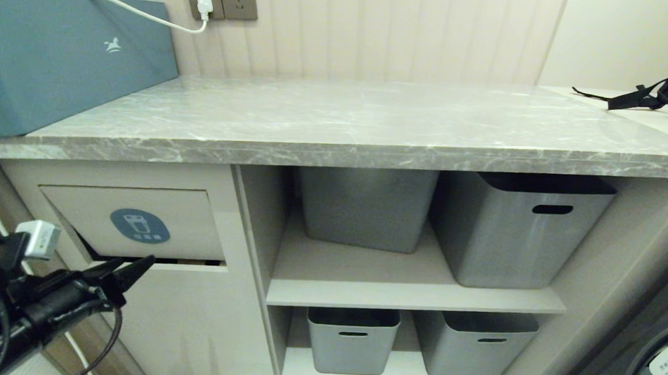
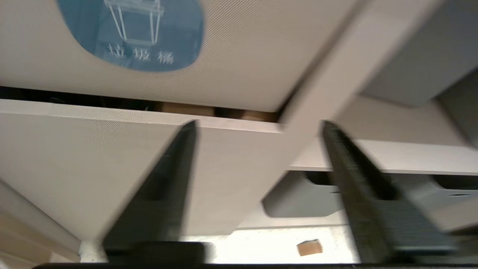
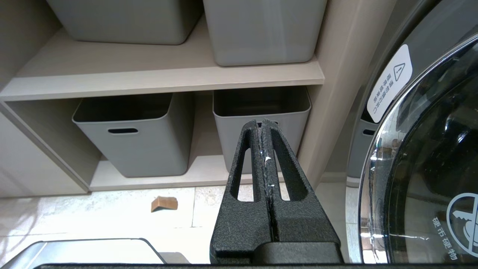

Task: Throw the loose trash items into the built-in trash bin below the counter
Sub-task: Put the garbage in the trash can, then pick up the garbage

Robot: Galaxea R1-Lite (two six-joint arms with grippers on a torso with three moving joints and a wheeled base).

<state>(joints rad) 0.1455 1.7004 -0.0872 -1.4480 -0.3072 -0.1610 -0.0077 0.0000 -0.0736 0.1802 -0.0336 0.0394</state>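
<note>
The built-in trash bin (image 1: 138, 223) is the beige flap with a round blue sticker (image 2: 130, 33), below the counter (image 1: 349, 119) at the left. The flap is tilted, leaving a dark gap along its lower edge. My left gripper (image 1: 130, 265) hovers just in front of that gap, open, with nothing between its fingers (image 2: 175, 179). A small folded tan cardboard piece (image 3: 164, 204) lies on the pale floor tiles in front of the lower shelf and also shows as the cardboard piece (image 2: 309, 247) in the left wrist view. My right gripper (image 3: 261, 123) hangs low, shut, pointing at the lower tubs.
Grey tubs (image 1: 514, 231) with slot handles fill two open shelves right of the bin. A teal box (image 1: 60, 59) stands on the counter's left end, and black bag straps (image 1: 630, 100) lie at the far right. A washing machine door (image 3: 429, 168) stands at the right.
</note>
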